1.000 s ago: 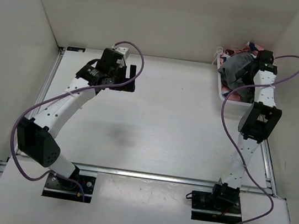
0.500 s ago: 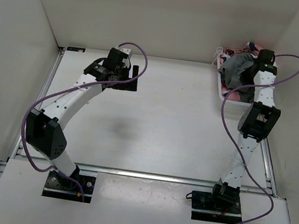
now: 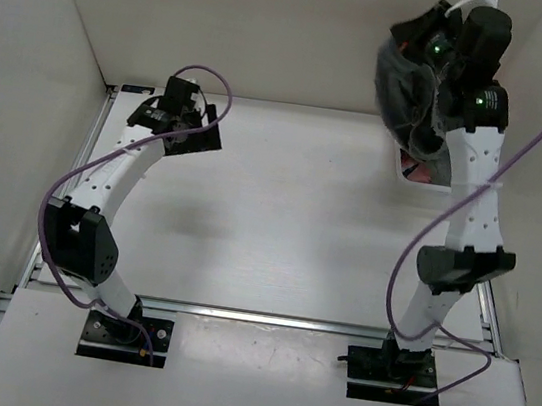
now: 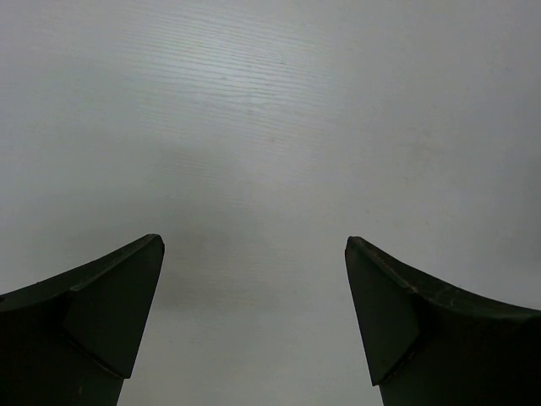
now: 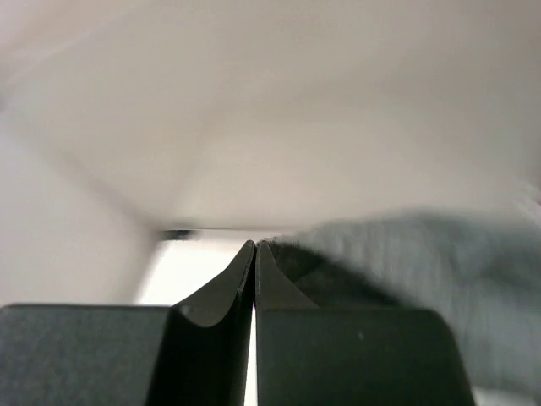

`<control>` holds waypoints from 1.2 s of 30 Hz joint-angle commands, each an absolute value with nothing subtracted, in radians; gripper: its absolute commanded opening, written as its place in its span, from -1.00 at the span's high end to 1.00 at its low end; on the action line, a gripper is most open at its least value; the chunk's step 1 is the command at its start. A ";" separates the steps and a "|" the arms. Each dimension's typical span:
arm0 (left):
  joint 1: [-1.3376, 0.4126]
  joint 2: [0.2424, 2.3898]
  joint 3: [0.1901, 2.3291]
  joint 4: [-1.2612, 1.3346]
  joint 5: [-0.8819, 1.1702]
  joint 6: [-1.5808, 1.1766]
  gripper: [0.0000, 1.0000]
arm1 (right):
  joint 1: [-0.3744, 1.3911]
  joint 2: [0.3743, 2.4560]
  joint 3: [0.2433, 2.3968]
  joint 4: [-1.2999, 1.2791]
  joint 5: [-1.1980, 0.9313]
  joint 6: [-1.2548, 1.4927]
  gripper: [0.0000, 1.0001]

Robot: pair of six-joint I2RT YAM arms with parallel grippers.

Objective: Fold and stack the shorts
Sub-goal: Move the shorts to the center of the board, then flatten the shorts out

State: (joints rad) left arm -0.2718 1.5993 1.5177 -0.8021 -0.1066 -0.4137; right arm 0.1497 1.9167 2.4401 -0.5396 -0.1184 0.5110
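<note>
The shorts (image 3: 405,81), a dark charcoal bundle, hang in the air at the back right, high above the table. My right gripper (image 3: 432,52) is raised there and shut on an edge of the shorts. In the right wrist view its jaws (image 5: 255,246) are pressed together, with grey cloth of the shorts (image 5: 406,254) bunched just right of the tips. My left gripper (image 3: 188,133) hovers over the back left of the table. In the left wrist view it (image 4: 254,245) stands wide open over bare white tabletop with nothing between its fingers.
A white tray (image 3: 404,167) with a bit of pink cloth (image 3: 418,171) sits at the back right, partly hidden under the hanging shorts. White walls enclose the table on the left, back and right. Purple cables loop off both arms.
My right gripper closed on the shorts in the tray and then rose high, lifting them off it. My left arm swung a little to the left and stayed open.
</note>
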 commanded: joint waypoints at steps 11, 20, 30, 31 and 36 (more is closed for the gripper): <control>0.147 1.485 1.675 -0.966 0.015 -0.471 -1.00 | 0.451 1.619 2.343 -0.417 -0.344 0.376 1.00; 0.138 1.477 1.625 -0.976 0.072 -0.451 -1.00 | 0.344 1.630 1.800 -0.446 -0.216 0.368 0.85; 0.042 1.301 1.213 -0.979 0.130 -0.538 -0.95 | 0.334 1.574 1.430 -0.522 -0.011 0.477 -0.12; 0.031 1.267 1.157 -0.965 0.168 -0.569 -0.91 | 0.334 1.550 1.387 -0.512 -0.011 0.491 0.18; -0.107 1.097 0.895 -0.931 0.233 -0.747 -0.98 | 0.325 1.581 1.220 -0.456 -0.169 0.580 0.11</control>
